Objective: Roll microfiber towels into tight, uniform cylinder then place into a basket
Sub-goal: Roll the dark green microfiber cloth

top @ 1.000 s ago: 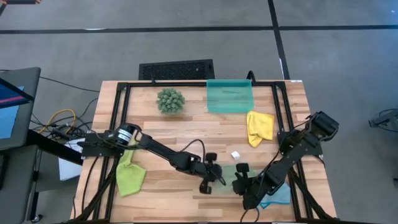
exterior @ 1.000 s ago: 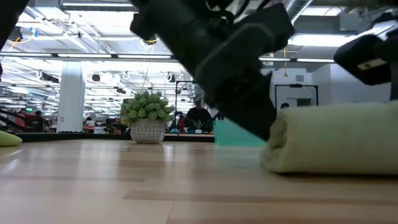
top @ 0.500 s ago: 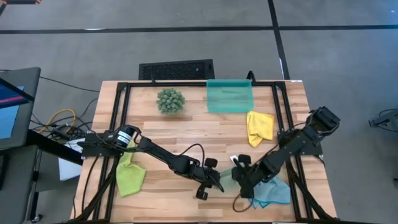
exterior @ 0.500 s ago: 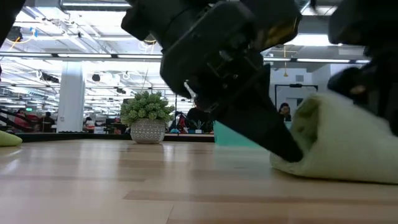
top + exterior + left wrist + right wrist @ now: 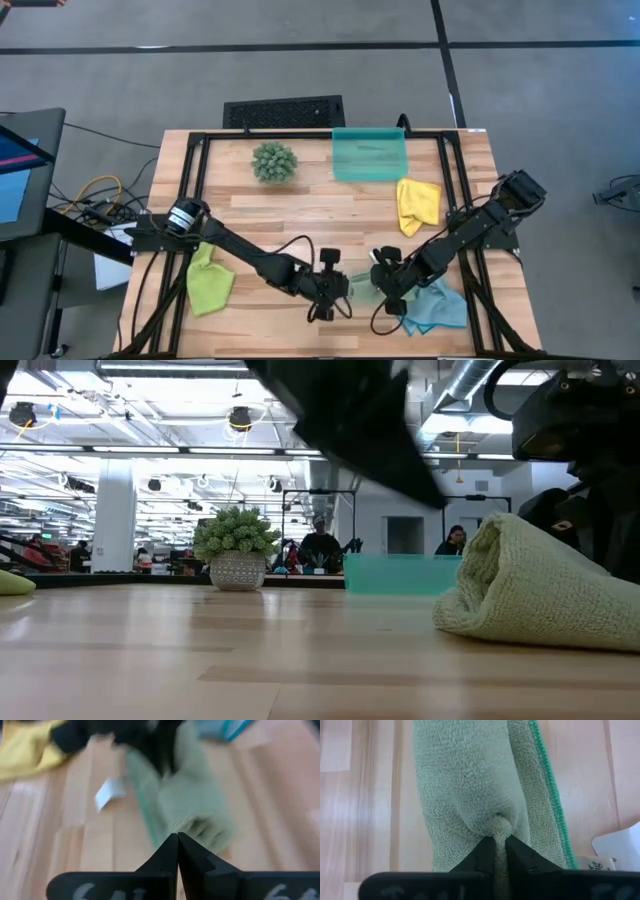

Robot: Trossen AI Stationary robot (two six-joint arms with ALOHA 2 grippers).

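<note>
The wooden surface (image 5: 300,215) carries the teal basket (image 5: 369,154) at its far edge, well apart from both pincers. The rolled sage green towel (image 5: 470,785) lies between them: the right pincer (image 5: 500,851) pinches a fold of it, while the left pincer (image 5: 177,851), clenched empty, sits just beside it.

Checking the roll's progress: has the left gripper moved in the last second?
Yes. In the low view the left gripper has risen higher above the table.
</note>
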